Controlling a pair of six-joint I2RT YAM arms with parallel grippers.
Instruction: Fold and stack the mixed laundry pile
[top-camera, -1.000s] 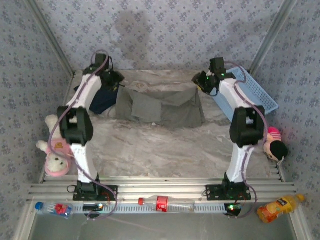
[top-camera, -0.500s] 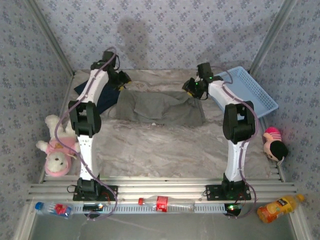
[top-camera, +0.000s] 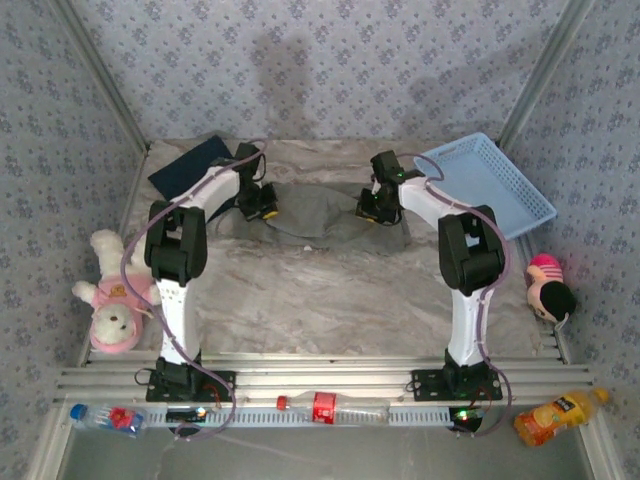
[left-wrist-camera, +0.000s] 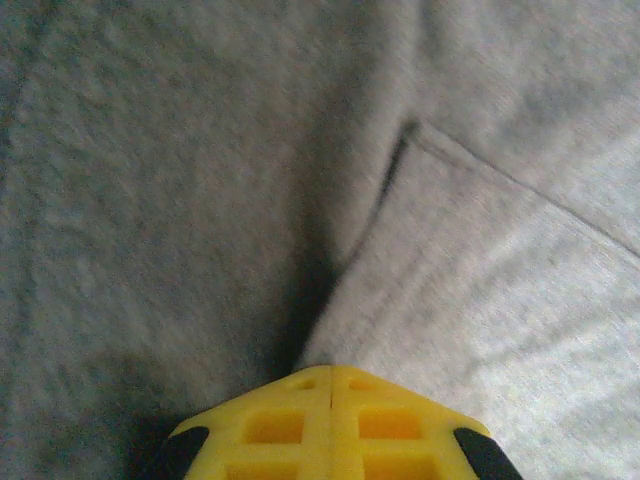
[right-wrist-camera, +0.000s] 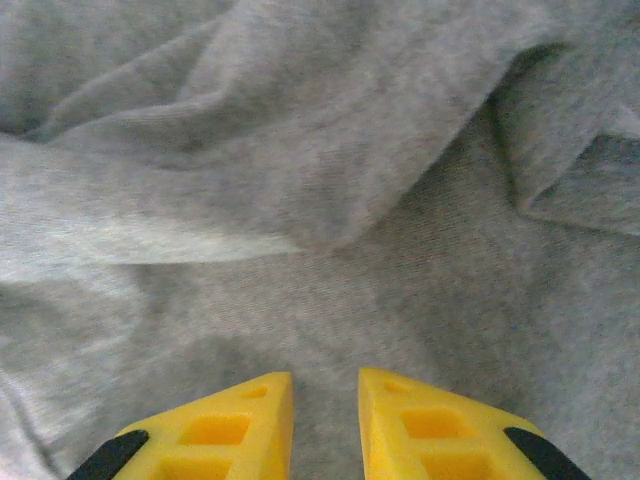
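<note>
At upper centre of the top view the grey-olive garment (top-camera: 320, 215) lies crumpled on the table (top-camera: 300, 290), the navy T-shirt (top-camera: 190, 168) at upper left. The left end effector (left-wrist-camera: 330, 400) is pressed together and the right end effector (right-wrist-camera: 325, 390) is slightly apart, both over this garment. Catching only one layer may spoil the fold. I can read no writing.

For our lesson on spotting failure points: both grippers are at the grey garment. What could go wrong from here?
1. The left gripper is shut, fingers meeting flush; it may have caught no cloth, so a lift could leave the grey garment behind.
2. The right gripper has its jaws slightly apart over bunched folds; it might pinch several layers and skew the fold.
</note>
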